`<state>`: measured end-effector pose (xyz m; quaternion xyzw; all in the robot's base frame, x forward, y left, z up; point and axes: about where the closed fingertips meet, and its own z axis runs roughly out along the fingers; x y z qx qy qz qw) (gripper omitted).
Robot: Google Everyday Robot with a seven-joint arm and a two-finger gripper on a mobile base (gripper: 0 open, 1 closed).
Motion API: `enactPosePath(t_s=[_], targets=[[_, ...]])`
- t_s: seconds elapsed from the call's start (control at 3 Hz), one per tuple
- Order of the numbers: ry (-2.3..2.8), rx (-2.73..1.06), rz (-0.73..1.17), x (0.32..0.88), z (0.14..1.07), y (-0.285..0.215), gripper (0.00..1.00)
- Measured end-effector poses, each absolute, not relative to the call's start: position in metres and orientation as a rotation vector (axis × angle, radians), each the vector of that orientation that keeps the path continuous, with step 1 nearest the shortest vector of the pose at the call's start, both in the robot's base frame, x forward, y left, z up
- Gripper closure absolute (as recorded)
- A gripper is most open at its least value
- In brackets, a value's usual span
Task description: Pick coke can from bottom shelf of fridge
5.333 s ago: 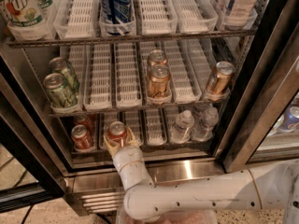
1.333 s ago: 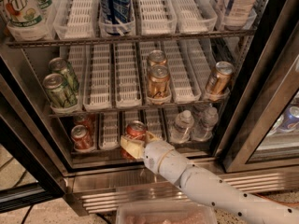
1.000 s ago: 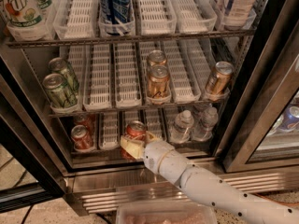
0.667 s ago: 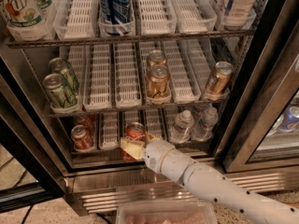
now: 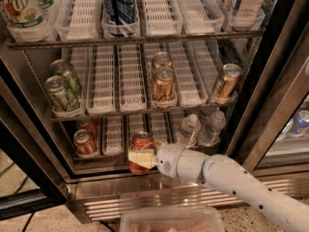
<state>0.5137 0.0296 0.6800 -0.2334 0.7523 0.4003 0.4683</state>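
The fridge [image 5: 273, 88] stands open in the camera view. My gripper [image 5: 141, 158] reaches in from the lower right and is shut on a red coke can [image 5: 142, 143] with a silver top. The can stands upright at the front edge of the bottom shelf [image 5: 112, 138], and its base shows in front of the steel sill. Two more coke cans [image 5: 85, 143] sit one behind the other in the left lane of that shelf. My white arm [image 5: 227, 178] crosses the steel base.
Clear water bottles [image 5: 189, 129] stand right of the held can. On the rack above are green cans [image 5: 60, 93] and copper-gold cans [image 5: 163, 84]. The black door frame [image 5: 34, 153] flanks the opening. A clear plastic bin [image 5: 169, 219] sits below.
The gripper and the coke can have shifted slightly toward the front of the shelf. Everything else in the fridge is unchanged.
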Motion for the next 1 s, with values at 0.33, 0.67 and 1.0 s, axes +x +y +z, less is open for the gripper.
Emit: enactPosePath(t_s=[0.33,0.67,1.0], targets=[[1.874,-0.682,1.059,0.5,0.677,0.032,1.0],[1.872,-0.807,1.163,0.489,0.675,0.039,1.0],[1.866,-0.929,1.263,0.472,0.672,0.047,1.0]])
